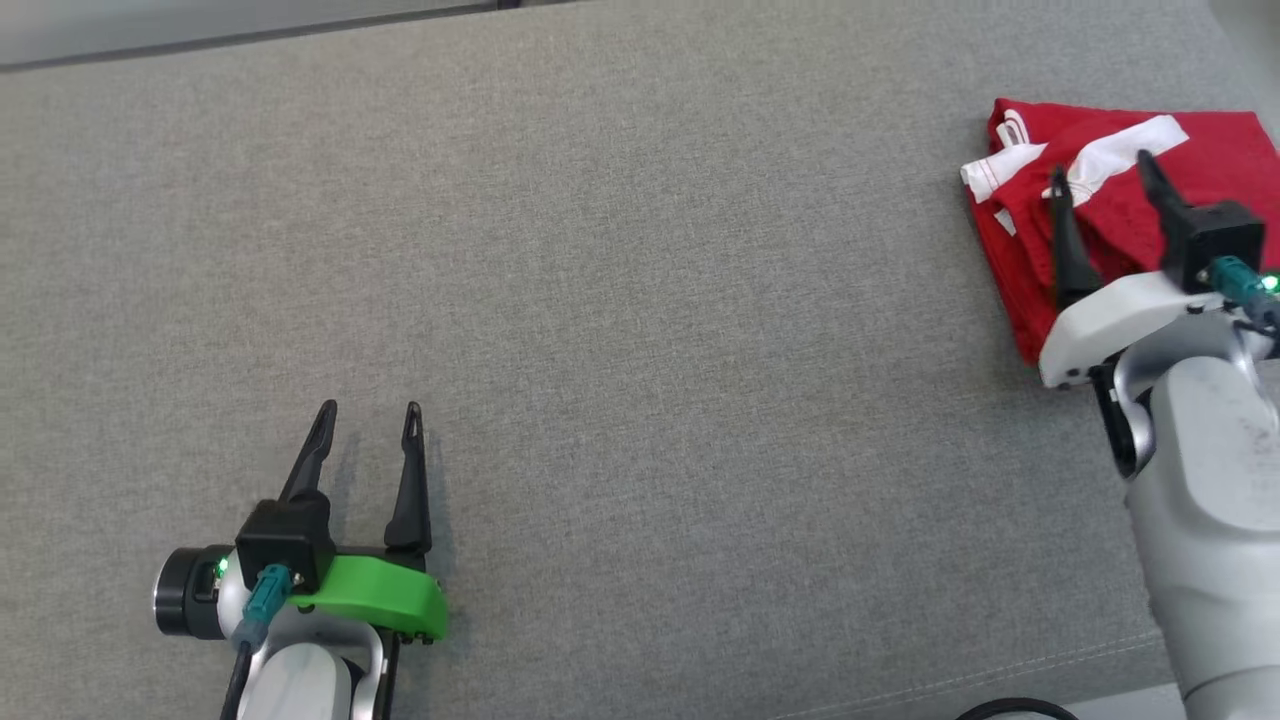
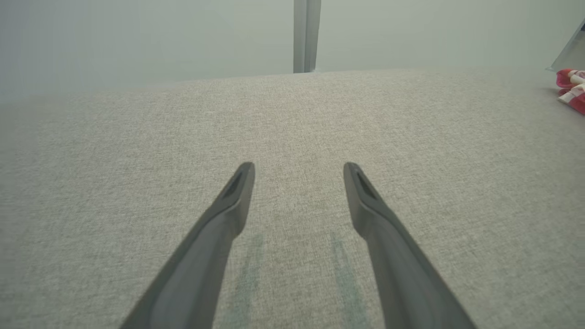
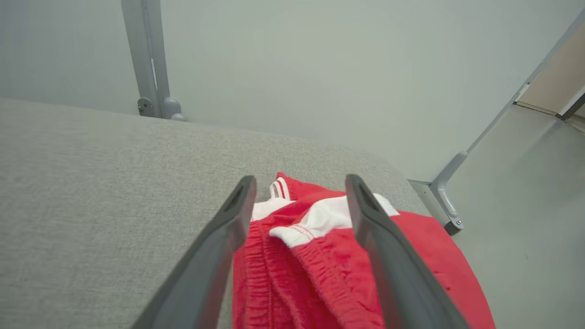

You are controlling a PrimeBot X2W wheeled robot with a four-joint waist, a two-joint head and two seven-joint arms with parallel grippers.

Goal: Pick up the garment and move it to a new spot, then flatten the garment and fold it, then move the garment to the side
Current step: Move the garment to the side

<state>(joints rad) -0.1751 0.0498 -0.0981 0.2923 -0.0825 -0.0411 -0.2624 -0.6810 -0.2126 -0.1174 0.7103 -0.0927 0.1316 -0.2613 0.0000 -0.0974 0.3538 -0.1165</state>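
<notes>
The grey fabric surface (image 1: 640, 300) carries a folded red garment (image 1: 1230, 150) with white trim, bunched near its far right corner and against the right edge. The right hand (image 1: 1100, 167) stands open directly over the garment, its two fingers straddling the white trim and gripping nothing. The left hand (image 1: 370, 406), also open and holding nothing, sits near the near left edge, well apart from the garment.

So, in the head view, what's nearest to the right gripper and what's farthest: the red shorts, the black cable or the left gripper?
1. Red shorts, lying under the right gripper, far right.
2. Black cable, bottom edge, at right.
3. Left gripper, lower left.
</notes>
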